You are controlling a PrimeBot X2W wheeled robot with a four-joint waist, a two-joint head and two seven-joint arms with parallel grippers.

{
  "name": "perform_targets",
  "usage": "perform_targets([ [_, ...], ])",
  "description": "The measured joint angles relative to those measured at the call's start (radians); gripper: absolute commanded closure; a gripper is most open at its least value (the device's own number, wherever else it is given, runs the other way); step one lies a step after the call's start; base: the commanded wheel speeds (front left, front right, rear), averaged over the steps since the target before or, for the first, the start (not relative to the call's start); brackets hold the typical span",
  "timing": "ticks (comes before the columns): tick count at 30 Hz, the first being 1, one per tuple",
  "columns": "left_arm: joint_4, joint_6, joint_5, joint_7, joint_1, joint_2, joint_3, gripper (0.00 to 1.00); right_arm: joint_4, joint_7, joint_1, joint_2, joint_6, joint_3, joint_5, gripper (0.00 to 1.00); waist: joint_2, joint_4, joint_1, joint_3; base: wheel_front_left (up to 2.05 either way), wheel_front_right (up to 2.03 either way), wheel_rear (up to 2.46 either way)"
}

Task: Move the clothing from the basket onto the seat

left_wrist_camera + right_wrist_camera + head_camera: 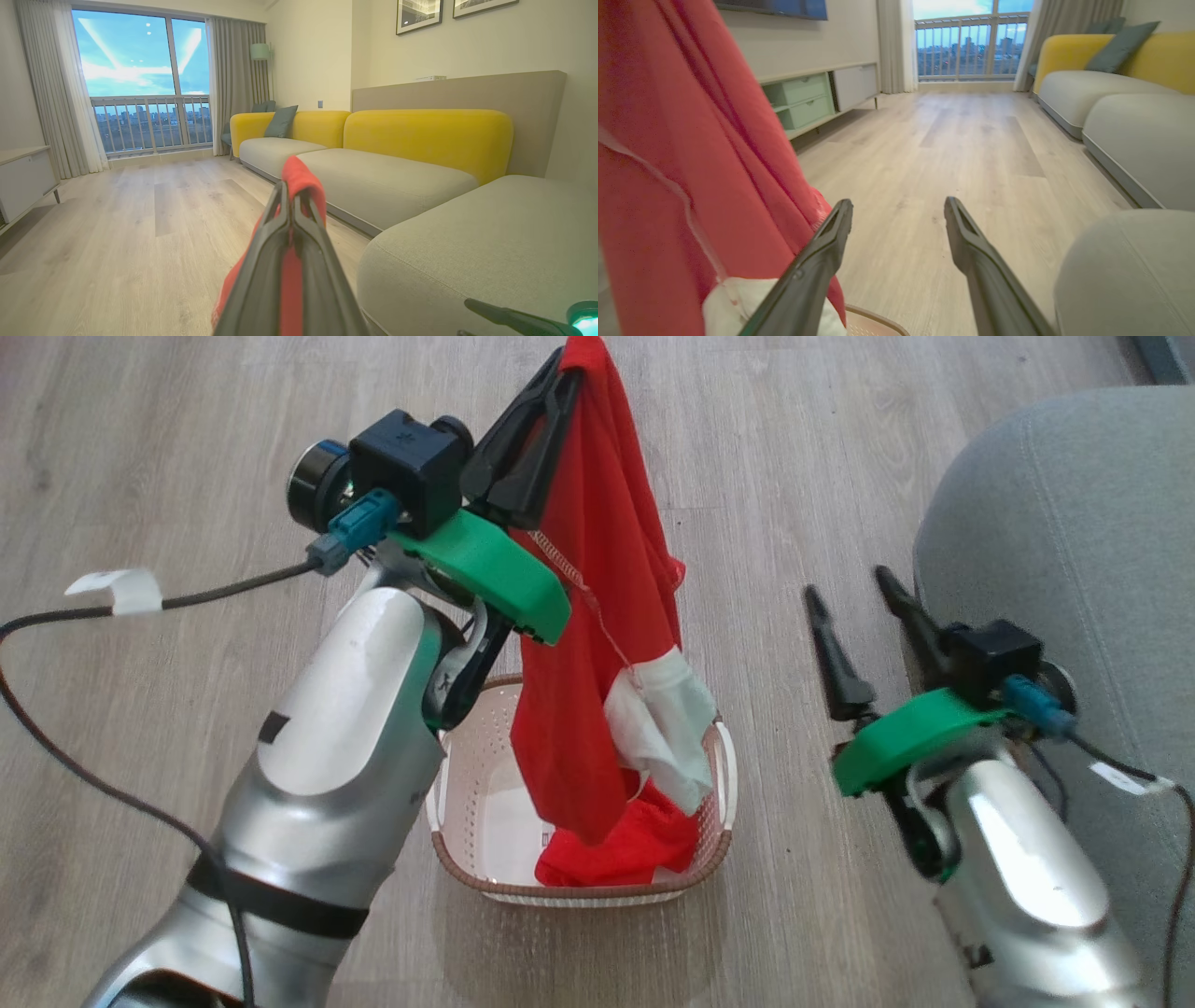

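Observation:
My left gripper [568, 364] is shut on a red piece of the clothing [597, 616] and holds it up high, so the fabric hangs down with its white cuff [667, 728] into the cream basket [724, 803] on the floor. More red clothing [625, 854] lies in the basket's bottom. In the left wrist view the left gripper [292, 193] pinches red clothing [301, 179] between its shut fingers. My right gripper [848, 586] stands open and empty between the basket and the grey seat [1074, 541]. In the right wrist view, the right gripper [899, 207] has the hanging clothing [691, 154] on its left and the seat [1129, 275] at lower right.
The basket stands on pale wood flooring [187, 448]. Further grey seats with yellow backs [430, 135] line the wall, with a grey-green cushion [280, 121]. A low cabinet [817, 95] stands on the opposite side, and a balcony window [966, 42] at the far end.

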State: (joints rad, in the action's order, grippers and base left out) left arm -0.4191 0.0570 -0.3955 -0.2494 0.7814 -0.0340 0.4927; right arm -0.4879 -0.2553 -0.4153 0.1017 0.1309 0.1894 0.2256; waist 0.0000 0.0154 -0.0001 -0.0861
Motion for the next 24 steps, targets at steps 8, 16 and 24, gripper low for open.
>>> perform_targets([
  [8,0.007,0.0,-0.016,0.0,-0.002,0.0,0.028,1.0,0.097,0.0,-0.048,0.001,0.0,0.21,0.061,0.0,0.0,0.002,0.0001,-0.004,0.0,0.0,0.0],
  [16,0.03,0.0,-0.043,0.0,-0.002,-0.001,0.094,1.0,0.021,0.0,-0.205,0.002,0.0,0.352,0.112,0.0,0.0,0.028,0.0001,-0.004,0.0,0.0,0.0],
  [24,0.077,-0.018,-0.102,0.0,0.004,-0.002,0.2,1.0,-0.233,0.0,-0.27,-0.009,0.0,0.416,0.114,0.0,0.0,0.082,0.0001,0.0,0.0,0.0,0.0],
])
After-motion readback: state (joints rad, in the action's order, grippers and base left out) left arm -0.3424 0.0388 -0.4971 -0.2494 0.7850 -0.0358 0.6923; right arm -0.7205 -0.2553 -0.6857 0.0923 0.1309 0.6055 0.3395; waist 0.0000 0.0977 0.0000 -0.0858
